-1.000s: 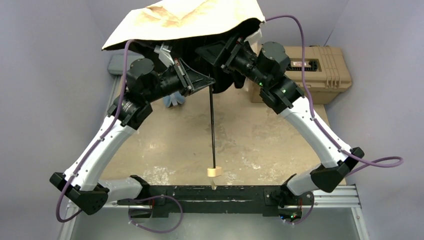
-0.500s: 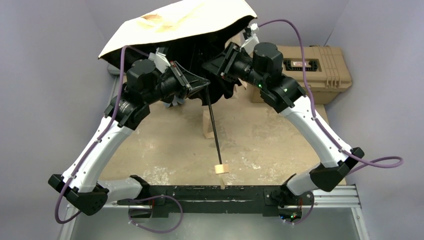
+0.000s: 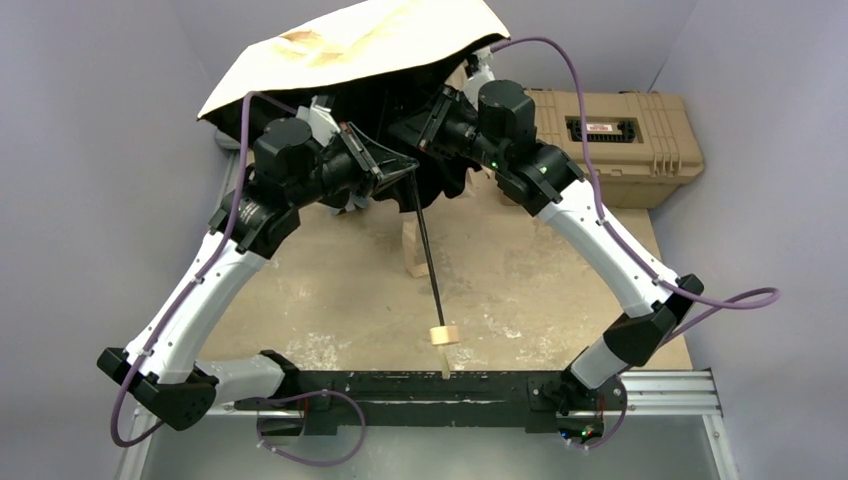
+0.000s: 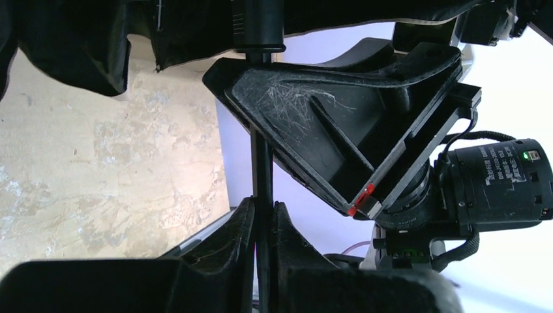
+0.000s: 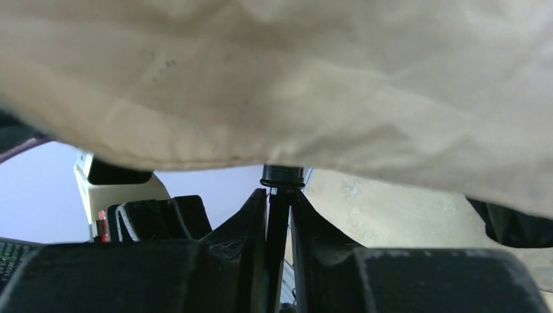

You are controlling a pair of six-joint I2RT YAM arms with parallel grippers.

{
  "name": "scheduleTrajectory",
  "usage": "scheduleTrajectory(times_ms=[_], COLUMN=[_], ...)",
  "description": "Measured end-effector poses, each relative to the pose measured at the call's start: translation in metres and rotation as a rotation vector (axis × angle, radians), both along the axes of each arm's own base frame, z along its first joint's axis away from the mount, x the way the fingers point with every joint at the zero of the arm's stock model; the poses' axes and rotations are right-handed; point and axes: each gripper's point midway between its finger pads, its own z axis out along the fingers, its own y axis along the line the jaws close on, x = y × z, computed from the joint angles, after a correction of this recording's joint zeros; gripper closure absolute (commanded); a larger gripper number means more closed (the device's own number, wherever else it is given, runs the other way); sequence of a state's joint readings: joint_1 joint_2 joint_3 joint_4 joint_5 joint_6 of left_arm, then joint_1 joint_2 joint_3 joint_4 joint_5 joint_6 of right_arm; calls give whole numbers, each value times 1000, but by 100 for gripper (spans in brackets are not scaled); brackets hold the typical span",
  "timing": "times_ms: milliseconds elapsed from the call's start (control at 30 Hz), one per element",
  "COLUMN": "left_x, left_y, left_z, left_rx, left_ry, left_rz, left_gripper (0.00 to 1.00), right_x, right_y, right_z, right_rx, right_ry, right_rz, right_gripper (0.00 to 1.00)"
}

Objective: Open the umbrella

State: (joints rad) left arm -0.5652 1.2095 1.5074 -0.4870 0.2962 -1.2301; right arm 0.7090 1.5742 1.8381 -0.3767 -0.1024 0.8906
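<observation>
Umbrella (image 3: 350,45), light and floppy-topped, likely grips best at its stiff shaft (image 3: 430,260), clamped by jaws of left gripper (image 4: 263,222) and right gripper (image 5: 277,215).

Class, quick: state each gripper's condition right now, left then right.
Left gripper: closed, holding the umbrella by its shaft.
Right gripper: closed on the same shaft.

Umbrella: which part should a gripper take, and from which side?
Take the umbrella by its thin black shaft, on the bare stretch between canopy and cream handle. Come in from the side, fingers across it. The shaft is rigid, narrow and exposed, while the canopy is loose fabric. The left gripper clamps it this way, and the right gripper does so nearer the canopy.
</observation>
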Motion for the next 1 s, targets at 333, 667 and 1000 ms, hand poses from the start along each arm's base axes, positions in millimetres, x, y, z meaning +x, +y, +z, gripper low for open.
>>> scheduleTrajectory(times_ms=[333,667,1000], left_x=[19,29,36], left_y=[16,29,37], left_z=[17,28,57], left_rx=[-21,-53,-118], left_ry=[-71,-139,-239], left_rz=[139,293,393], left_gripper=[100,100,100], right_x=[32,60,101], right_y=[20,39,52], right_z=[24,46,110], right_rx=[28,124,316], right_ry=[-59,-135,-319], right_rz=[-66,-109,-257], right_gripper=[81,84,100])
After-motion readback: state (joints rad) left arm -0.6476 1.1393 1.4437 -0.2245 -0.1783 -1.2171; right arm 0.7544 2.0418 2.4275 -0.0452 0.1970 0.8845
